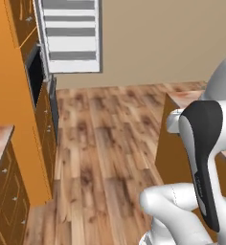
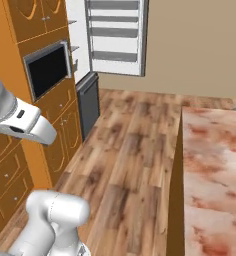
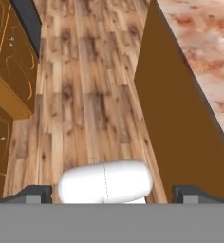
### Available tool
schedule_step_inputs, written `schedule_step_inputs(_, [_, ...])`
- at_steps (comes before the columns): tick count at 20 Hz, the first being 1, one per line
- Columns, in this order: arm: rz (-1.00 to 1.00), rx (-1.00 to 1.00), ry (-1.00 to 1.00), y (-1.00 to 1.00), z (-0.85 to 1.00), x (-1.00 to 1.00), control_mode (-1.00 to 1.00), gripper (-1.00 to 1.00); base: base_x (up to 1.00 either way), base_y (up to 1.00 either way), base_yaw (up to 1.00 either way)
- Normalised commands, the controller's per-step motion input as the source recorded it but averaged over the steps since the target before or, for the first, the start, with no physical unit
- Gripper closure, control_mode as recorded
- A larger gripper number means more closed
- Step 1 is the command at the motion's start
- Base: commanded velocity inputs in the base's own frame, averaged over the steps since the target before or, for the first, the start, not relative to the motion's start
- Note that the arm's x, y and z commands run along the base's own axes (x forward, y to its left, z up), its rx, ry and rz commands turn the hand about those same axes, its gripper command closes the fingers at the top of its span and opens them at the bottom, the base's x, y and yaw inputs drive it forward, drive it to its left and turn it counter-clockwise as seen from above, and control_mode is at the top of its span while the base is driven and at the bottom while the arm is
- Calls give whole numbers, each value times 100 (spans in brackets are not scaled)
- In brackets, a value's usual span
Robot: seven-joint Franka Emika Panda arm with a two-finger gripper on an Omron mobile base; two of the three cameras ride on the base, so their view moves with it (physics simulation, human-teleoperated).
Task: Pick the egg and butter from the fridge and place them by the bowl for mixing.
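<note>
I am seeing the jaws' two dark fingertips (image 3: 34,193) standing far apart at the bottom of the hand view, clamping nothing. They are looking down along the wooden floor (image 3: 85,95), with the marbled worktop (image 3: 204,47) lying to their right. The fridge (image 2: 115,37) is standing well ahead of the jaws, its door hanging open and its long axis running upright. I am reading no labels or writing.

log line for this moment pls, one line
phase: approach, away from fridge | fridge door: open | claw: open, empty, over wood floor | egg, butter: not picked yet | island counter: right of base
</note>
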Motion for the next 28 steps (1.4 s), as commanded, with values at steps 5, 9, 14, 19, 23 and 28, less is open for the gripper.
schedule_step_inputs(5, [0,0,0,0,0,0,100,-100,100,0,1])
schedule_step_inputs(9, [0,0,0,0,0,0,100,-100,100,0,1])
schedule_step_inputs(14, [0,0,0,0,0,0,100,-100,100,0,0])
schedule_step_inputs(19, [0,0,0,0,0,0,100,-100,100,0,2])
schedule_step_inputs(23, [0,0,0,0,0,0,100,-100,100,0,5])
schedule_step_inputs(28, [0,0,0,0,0,0,100,-100,100,0,21])
